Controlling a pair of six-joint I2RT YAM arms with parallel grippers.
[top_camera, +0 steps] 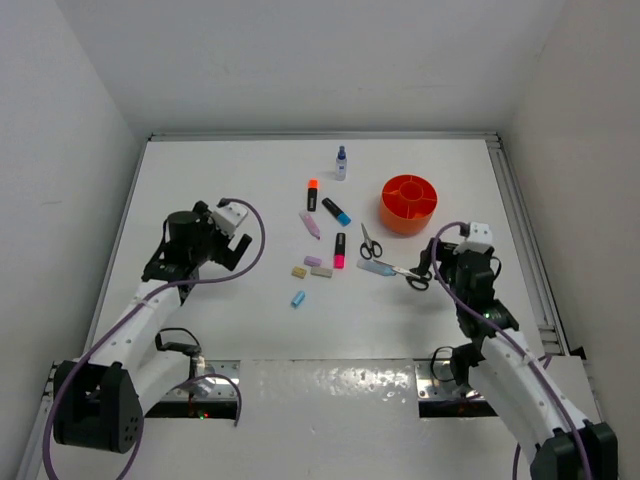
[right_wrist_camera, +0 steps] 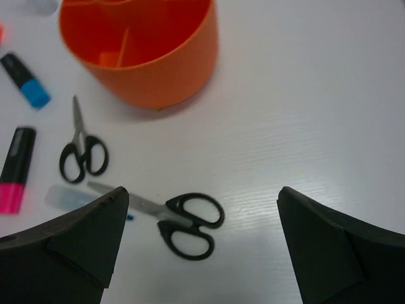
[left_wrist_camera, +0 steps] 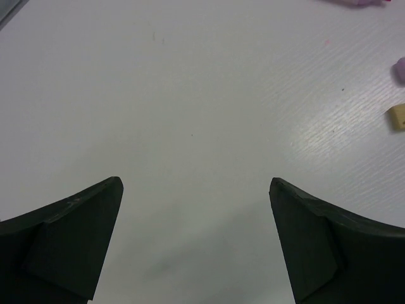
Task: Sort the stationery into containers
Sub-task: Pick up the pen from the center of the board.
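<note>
The orange tub (top_camera: pixel 409 203) stands at the right of the table; it also shows in the right wrist view (right_wrist_camera: pixel 142 50). My right gripper (top_camera: pixel 426 262) is open and empty, just above one pair of black-handled scissors (right_wrist_camera: pixel 183 221). A smaller pair of scissors (right_wrist_camera: pixel 81 152) lies nearer the tub. Markers with orange (top_camera: pixel 312 194), blue (top_camera: pixel 336 211) and pink (top_camera: pixel 340 250) caps, a lilac marker (top_camera: pixel 310 224), small erasers (top_camera: pixel 310 268) and a blue-capped bottle (top_camera: pixel 341 163) lie mid-table. My left gripper (top_camera: pixel 234 248) is open and empty over bare table, left of the erasers.
A pale-blue marker lies under the larger scissors' blade. A blue eraser (top_camera: pixel 298 298) lies apart, nearer the arms. A beige eraser (left_wrist_camera: pixel 397 117) shows at the right edge of the left wrist view. White walls close in the table on three sides.
</note>
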